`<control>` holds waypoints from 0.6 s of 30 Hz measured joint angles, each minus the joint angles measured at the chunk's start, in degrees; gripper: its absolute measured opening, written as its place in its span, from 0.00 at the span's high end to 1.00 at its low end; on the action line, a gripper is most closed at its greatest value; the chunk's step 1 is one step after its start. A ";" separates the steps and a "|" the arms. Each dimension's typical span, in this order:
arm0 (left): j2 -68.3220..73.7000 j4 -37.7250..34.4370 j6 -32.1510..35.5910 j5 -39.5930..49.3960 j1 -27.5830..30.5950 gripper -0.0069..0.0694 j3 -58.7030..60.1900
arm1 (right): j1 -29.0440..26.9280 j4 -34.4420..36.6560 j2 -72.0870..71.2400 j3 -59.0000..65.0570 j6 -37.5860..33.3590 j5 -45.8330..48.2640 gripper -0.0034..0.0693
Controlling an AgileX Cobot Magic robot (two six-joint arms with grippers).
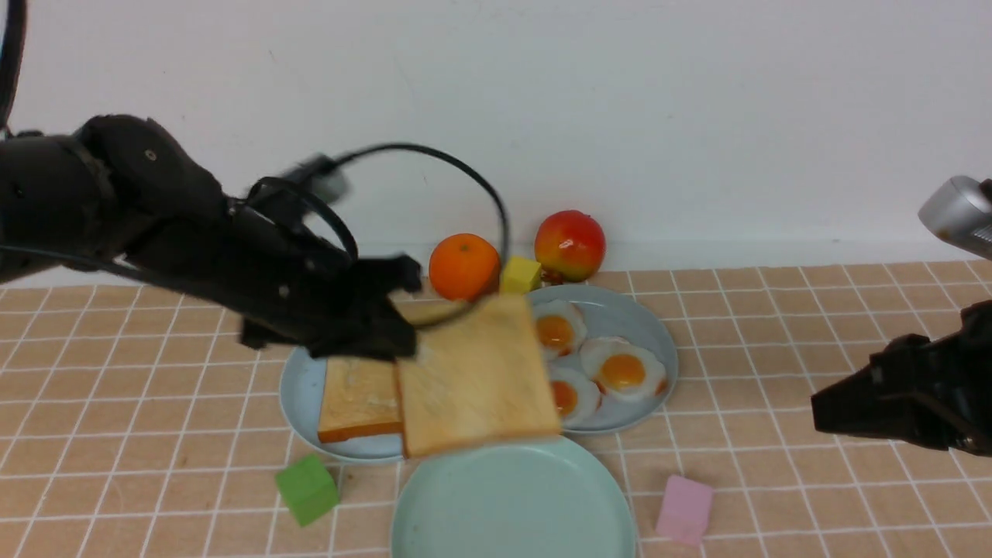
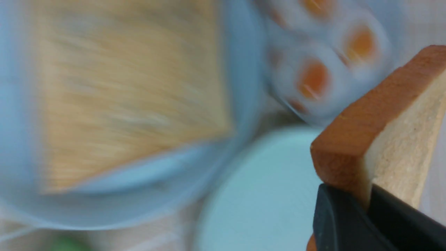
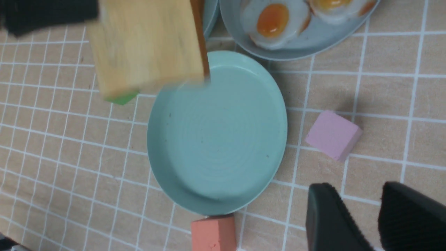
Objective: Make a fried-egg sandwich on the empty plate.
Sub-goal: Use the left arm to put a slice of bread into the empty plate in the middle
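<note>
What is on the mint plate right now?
Nothing lies on the mint plate; its bare surface shows in the right wrist view. The toast, held in the left end effector, hangs above its far rim and covers that strip from view.

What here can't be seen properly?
Left wrist view: motion blur smears the plated toast and fried eggs.
Front view: the held toast covers part of two eggs; the right arm is cut by the edge.
Right wrist view: held toast hides most of the green block.
</note>
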 joint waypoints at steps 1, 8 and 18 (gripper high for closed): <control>0.12 -0.61 0.00 0.43 0.00 0.85 0.00 | 0.00 0.00 0.00 0.00 0.00 -0.09 0.62; 6.95 -8.94 7.63 3.97 -0.07 0.85 4.78 | 0.00 -0.06 0.00 0.00 0.00 -1.20 0.62; 9.11 -8.34 4.20 1.01 -0.07 0.56 6.09 | 0.00 -1.73 0.96 -2.44 -2.20 -2.48 0.61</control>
